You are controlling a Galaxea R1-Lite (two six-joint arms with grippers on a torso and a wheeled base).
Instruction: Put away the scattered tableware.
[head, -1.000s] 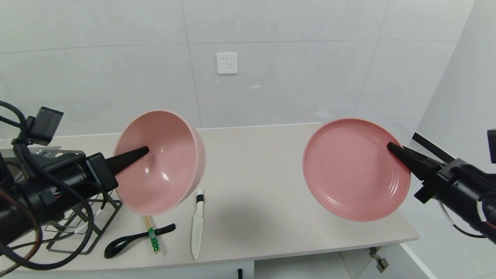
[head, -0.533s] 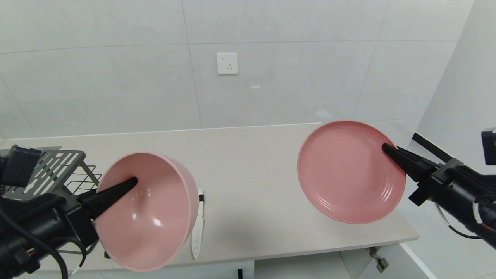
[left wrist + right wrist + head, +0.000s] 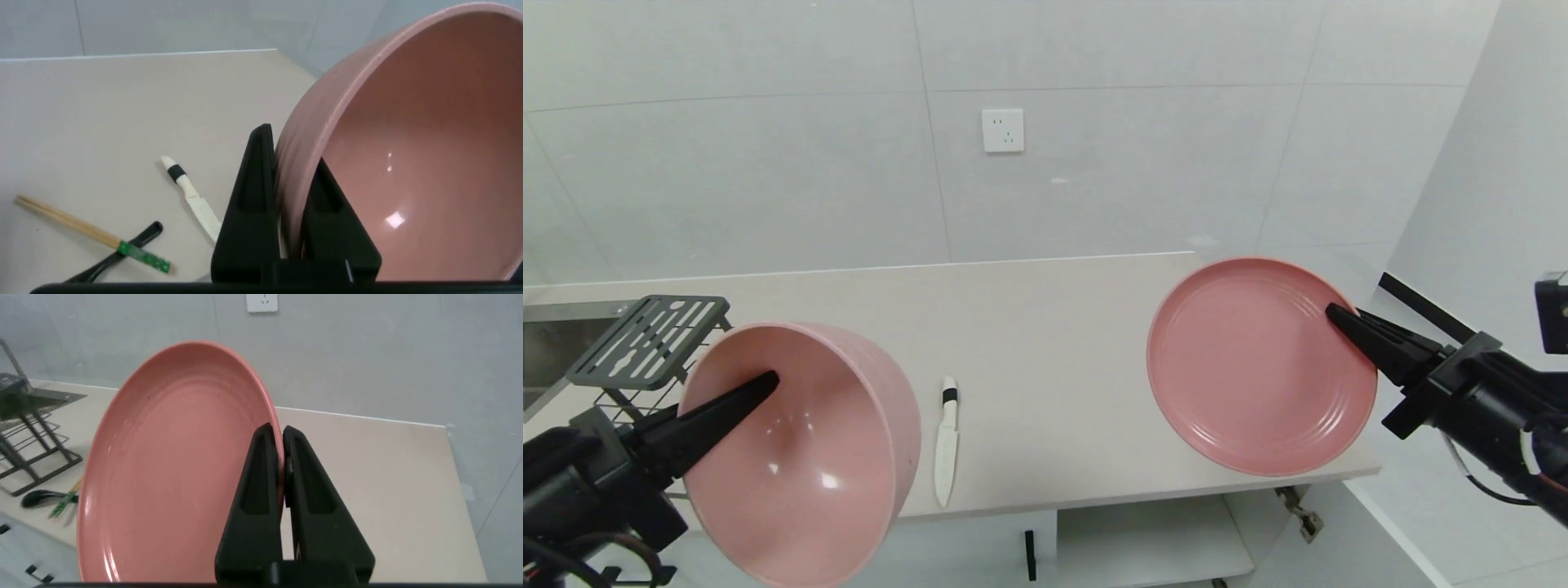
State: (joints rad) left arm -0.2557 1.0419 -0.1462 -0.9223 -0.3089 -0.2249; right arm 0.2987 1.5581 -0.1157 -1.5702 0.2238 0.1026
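A pink bowl (image 3: 800,457) hangs tilted over the counter's front left edge, and my left gripper (image 3: 760,384) is shut on its rim. The left wrist view shows the bowl (image 3: 409,147) pinched between that gripper's (image 3: 290,155) fingers. At the right end of the counter a pink plate (image 3: 1250,367) is held up on edge, with my right gripper (image 3: 1335,314) shut on its rim. The right wrist view has the plate (image 3: 172,457) clamped in the gripper (image 3: 282,445). A white knife (image 3: 946,441) lies on the counter, near chopsticks (image 3: 73,230) and a black spoon (image 3: 122,253).
A dark wire dish rack (image 3: 645,339) stands at the counter's left end, beside the bowl. The beige counter (image 3: 1045,327) runs along a tiled wall with a socket (image 3: 1002,131). Below its front edge are white cabinets (image 3: 1143,547).
My left arm has brought the bowl towards the counter's front left. The plate has edged slightly left. The head view itself has shifted a little.
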